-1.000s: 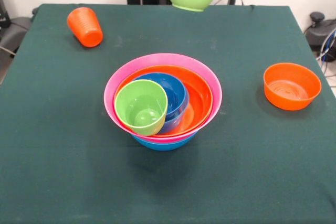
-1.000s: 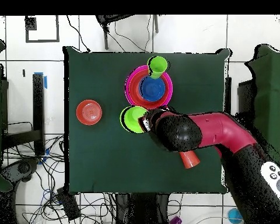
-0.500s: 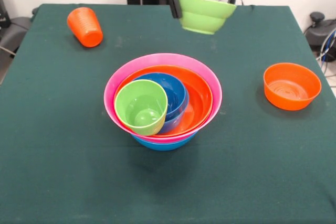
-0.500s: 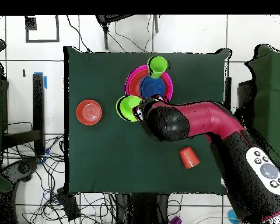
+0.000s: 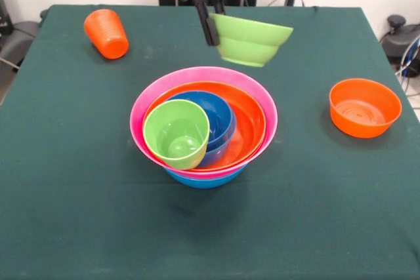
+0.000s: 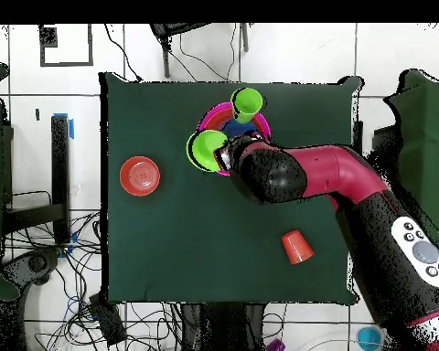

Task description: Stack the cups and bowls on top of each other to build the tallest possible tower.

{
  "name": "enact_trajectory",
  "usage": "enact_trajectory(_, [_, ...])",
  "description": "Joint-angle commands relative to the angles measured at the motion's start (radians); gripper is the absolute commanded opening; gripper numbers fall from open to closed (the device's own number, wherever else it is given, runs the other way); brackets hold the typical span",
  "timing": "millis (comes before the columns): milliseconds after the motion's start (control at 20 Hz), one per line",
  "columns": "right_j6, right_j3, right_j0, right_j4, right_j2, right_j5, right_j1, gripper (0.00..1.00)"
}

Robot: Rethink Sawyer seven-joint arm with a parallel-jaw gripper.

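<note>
The gripper [image 5: 214, 23] pinches the left rim of the small green bowl [image 5: 251, 39] and has carried it lower and nearer than half a second ago, so the bowl now hangs tilted in the air just beyond the far rim of the tower [image 5: 204, 124], no longer back at the table's far edge. In the tower, the pink, orange and blue bowls sit nested with the green cup [image 5: 176, 134] leaning at the near left, unchanged. The orange cup [image 5: 106, 33] stays far left and the small orange bowl [image 5: 365, 107] stays right on the table [image 5: 79, 195].
</note>
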Motion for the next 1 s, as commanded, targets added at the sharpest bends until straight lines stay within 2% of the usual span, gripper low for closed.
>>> enact_trajectory(50, [-0.115,-0.181,0.039,-0.07,-0.048,0.055,0.123,0.0])
enact_trajectory(250, [-0.189,-0.247,0.035,-0.092,-0.033,0.078,0.169,0.0])
enact_trajectory(600, [-0.216,-0.307,0.038,-0.104,-0.025,0.081,0.229,0.0])
enact_trajectory(800, [-0.199,-0.352,0.048,-0.1,-0.026,0.091,0.273,0.0])
enact_trajectory(1000, [-0.142,-0.338,0.058,-0.064,-0.044,0.128,0.297,0.0])
